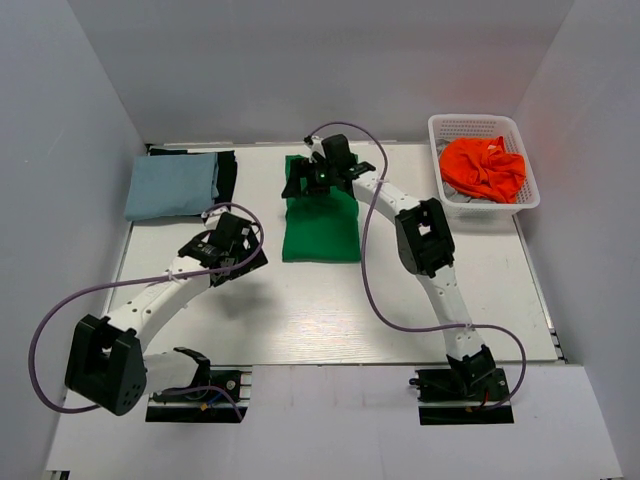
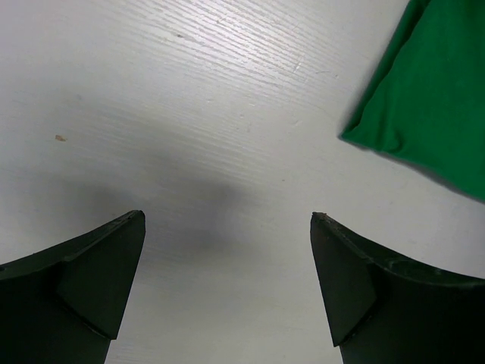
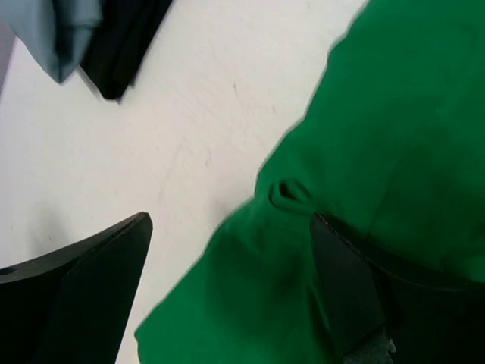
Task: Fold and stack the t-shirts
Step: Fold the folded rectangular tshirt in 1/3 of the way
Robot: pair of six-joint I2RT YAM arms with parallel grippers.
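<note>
Lying in basket (image 1: 476, 122), orange t-shirt (image 1: 483, 167) shows only overhead.

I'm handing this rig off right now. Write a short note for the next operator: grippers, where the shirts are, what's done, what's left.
Left gripper: open, empty, over bare table beside the green shirt.
Right gripper: open, holding nothing, over the green shirt's far end.
Done: pale blue shirt lies folded on the black shirt, far left. The green shirt looks partly folded, mid-table, apart from that stack.
Left: finish folding and stack the green one; fold and stack the orange shirt, crumpled in the basket, far right.
</note>
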